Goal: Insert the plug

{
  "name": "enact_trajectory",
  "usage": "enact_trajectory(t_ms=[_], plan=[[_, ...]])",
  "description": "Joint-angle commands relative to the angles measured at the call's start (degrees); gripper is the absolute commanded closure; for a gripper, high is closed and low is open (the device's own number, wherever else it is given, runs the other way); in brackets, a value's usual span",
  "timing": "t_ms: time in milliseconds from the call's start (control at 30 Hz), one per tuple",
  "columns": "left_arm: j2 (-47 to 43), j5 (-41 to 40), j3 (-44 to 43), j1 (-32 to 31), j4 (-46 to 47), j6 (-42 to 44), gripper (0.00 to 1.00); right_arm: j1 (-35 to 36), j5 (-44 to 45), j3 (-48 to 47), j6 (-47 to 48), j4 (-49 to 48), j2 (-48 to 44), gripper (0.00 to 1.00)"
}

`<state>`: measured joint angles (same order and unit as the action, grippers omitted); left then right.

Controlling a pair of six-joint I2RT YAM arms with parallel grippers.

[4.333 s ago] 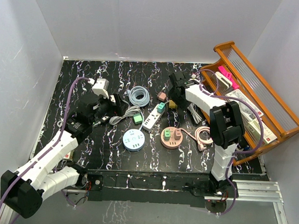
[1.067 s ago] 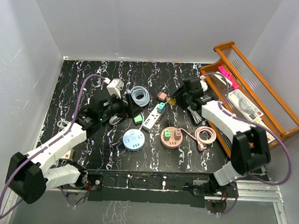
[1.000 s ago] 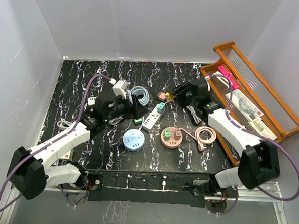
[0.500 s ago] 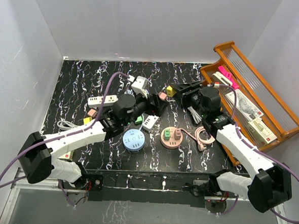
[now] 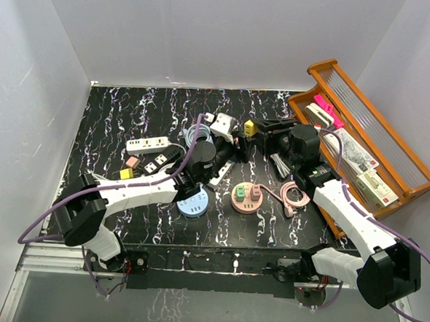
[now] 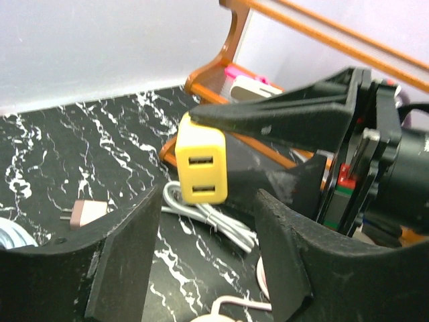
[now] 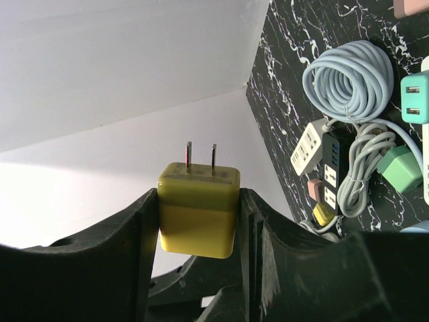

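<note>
Gripping the yellow plug by its sides, the right gripper holds it up off the black marbled table, prongs bare, USB ports facing the left gripper. That one's jaws stand apart, a finger either side of the plug and clear of it, holding nothing. Nearer the bases sit the pink round socket hub and the blue one.

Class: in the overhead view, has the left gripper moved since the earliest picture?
Yes. The left gripper has travelled right, toward the fixed orange wooden rack, reaching the yellow cube plug held by the right gripper.
</note>
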<state>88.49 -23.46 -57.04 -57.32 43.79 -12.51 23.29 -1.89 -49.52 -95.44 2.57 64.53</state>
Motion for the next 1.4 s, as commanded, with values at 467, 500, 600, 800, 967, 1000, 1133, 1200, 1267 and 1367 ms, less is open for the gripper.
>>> enact_trajectory(t_ms=[467, 500, 600, 800, 967, 1000, 1133, 1200, 1267, 1367], plan=[[0.64, -2.29, -2.12, -0.25, 6.29, -5.84, 0.56, 0.53, -4.34, 0.04, -2.44, -5.61, -3.38, 0.57], [0.49, -2.65, -1.27, -0.25, 7.15, -6.19, 0.56, 0.49, -4.47, 0.52, -2.80, -6.22, -3.63, 0.57], [0.29, -2.72, -0.36, -0.30, 8.42, -6.63, 0.61, 0.52, -4.82, 1.08, -3.32, -6.58, -4.10, 0.57], [0.87, -0.61, -0.84, -0.21, 10.78, -4.04, 0.69, 0.51, -6.45, 1.75, -4.72, -7.48, -4.29, 0.57], [1.46, -0.54, -0.98, -0.10, 13.51, -2.32, 0.72, 0.42, -7.60, 1.75, -4.93, -7.29, -4.27, 0.57], [1.57, -0.04, -1.24, 0.02, 13.45, -1.69, 0.79, 0.44, -7.72, 1.64, -4.69, -7.04, -4.29, 0.56], [0.61, 2.52, -2.78, 0.79, 9.05, -0.65, 1.00, 0.15, -6.48, -0.06, -1.07, -1.60, -4.31, 0.38], [-1.27, 3.86, -3.96, 1.51, 1.86, -0.68, 1.00, -0.41, -5.76, -1.30, 3.38, 1.31, -4.17, 0.29], [-3.96, 6.16, -5.35, 2.69, -9.57, -1.67, 1.00, -1.08, -4.96, -2.20, 8.02, 4.91, -4.34, 0.20], [-8.76, 9.78, -6.69, 4.39, -26.37, -3.37, 1.00, -2.11, -4.16, -2.04, 13.65, 7.94, -5.23, 0.17]])
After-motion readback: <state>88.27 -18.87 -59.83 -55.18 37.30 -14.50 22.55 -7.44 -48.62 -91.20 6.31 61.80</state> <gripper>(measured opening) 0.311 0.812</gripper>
